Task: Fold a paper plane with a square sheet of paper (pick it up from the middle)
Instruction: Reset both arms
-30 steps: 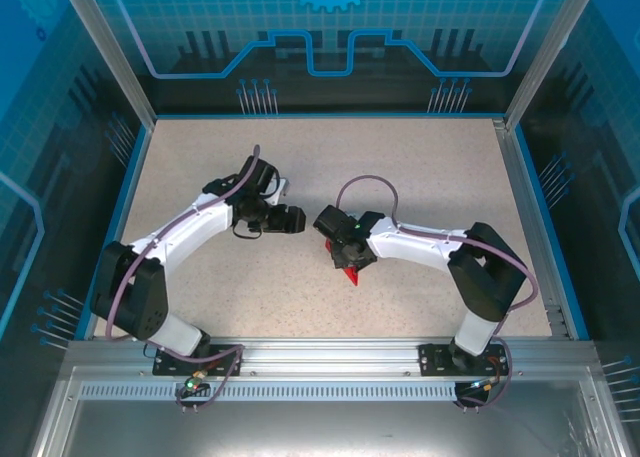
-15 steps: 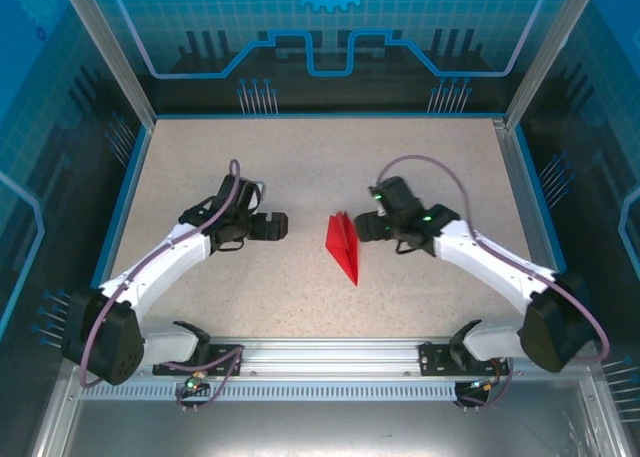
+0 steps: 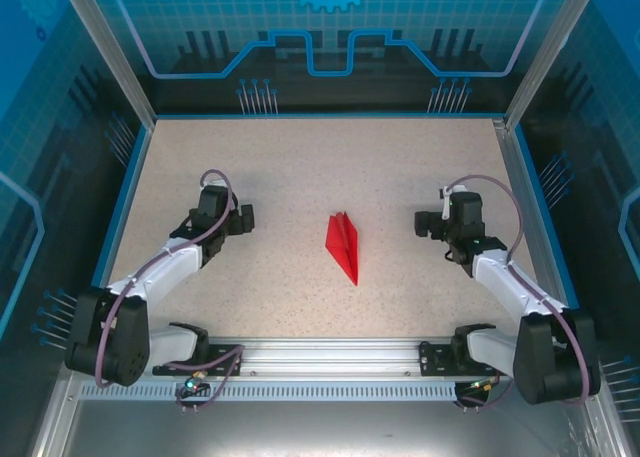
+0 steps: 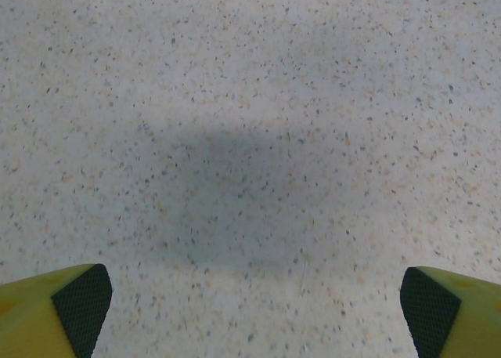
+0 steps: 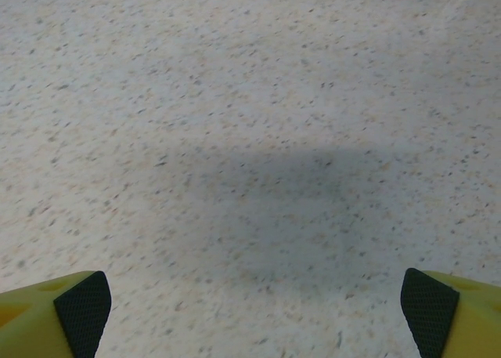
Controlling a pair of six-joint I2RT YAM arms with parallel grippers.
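The red paper plane (image 3: 343, 245), a slim folded dart with a centre crease, lies alone on the speckled table, its point toward the near edge. My left gripper (image 3: 243, 219) hangs well to its left, open, with nothing between its yellow fingers (image 4: 55, 311). To the plane's right my right gripper (image 3: 428, 223) is just as far off and also open, its fingers (image 5: 454, 307) wide apart over bare tabletop. The square sheet of paper is now this folded plane.
A blue rim (image 3: 125, 192) and aluminium posts (image 3: 545, 57) border the table (image 3: 300, 167). The arm bases are bolted to the metal rail (image 3: 330, 357) at the near edge.
Both arms have pulled back from the centre to their own sides. The right gripper let go of the red plane, which stays lying in the middle, and both grippers opened wide.
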